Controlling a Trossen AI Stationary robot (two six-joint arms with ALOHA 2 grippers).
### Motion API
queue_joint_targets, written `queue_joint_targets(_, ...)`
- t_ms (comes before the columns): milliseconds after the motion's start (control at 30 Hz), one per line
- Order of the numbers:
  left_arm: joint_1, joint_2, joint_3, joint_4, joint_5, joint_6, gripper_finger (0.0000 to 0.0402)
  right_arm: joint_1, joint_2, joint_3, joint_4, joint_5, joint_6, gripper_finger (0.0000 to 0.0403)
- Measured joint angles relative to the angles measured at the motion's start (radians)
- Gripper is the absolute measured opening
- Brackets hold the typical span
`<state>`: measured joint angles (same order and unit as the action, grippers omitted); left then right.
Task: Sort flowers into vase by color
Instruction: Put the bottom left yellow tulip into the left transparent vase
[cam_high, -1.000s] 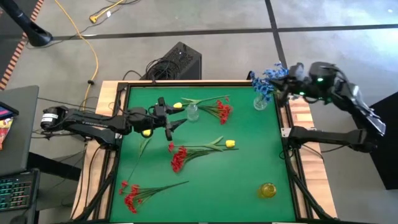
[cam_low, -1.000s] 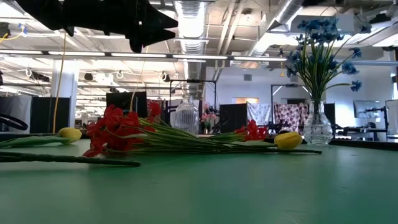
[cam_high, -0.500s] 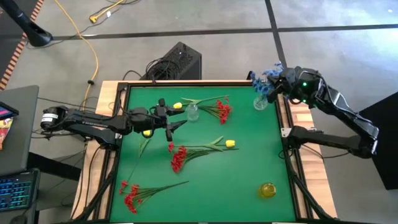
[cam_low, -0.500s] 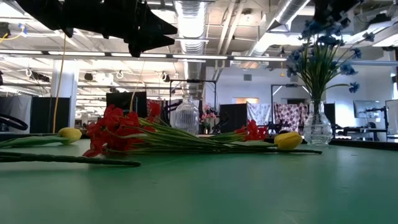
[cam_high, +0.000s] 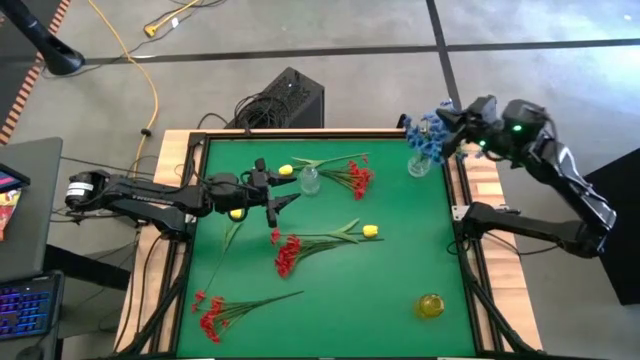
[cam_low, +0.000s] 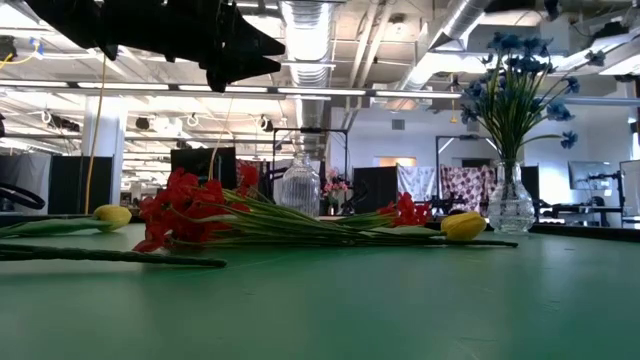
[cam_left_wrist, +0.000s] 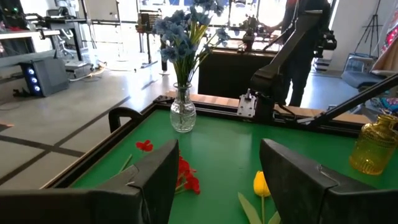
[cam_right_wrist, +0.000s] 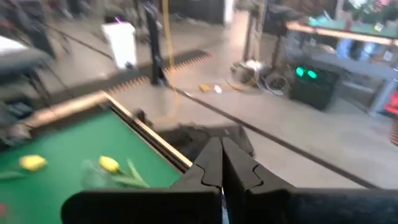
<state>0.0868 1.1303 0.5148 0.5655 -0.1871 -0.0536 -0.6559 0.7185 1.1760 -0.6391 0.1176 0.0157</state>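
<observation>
Right gripper (cam_high: 452, 122) closed, empty, just beside blue flowers (cam_high: 426, 134) in vase (cam_high: 418, 164). Left gripper (cam_high: 283, 193) open, near yellow bud (cam_high: 285, 170).

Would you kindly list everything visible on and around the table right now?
Blue flowers: one bunch, blue, in the clear vase at the far right corner.
Empty clear vase: one, far centre.
Amber vase: one, yellow, near right.
Red flowers: three sprigs lying on the green table.
Yellow flowers: three, lying on the table.
Left hand: open, above the table's far left.
Right hand: shut, by the blue flowers.
</observation>
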Motion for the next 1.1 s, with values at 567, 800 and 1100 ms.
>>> queue_joint_targets(567, -0.021, 0.018, 0.0, -0.05, 0.158, -0.039, 0.0212, 0.447, 0.084, 0.056, -0.012, -0.198, 0.18, 0.0022)
queue_joint_targets(800, -0.034, 0.025, 0.001, -0.195, -0.025, -0.088, 0.0212, 0.769, 0.188, 0.056, -0.075, -0.1, 0.195, 0.0022)
queue_joint_targets(1100, 0.005, 0.025, 0.107, -0.861, -0.01, -0.49, 0.0212, 1.115, 0.32, 0.021, -0.229, 0.212, 0.355, 0.0024)
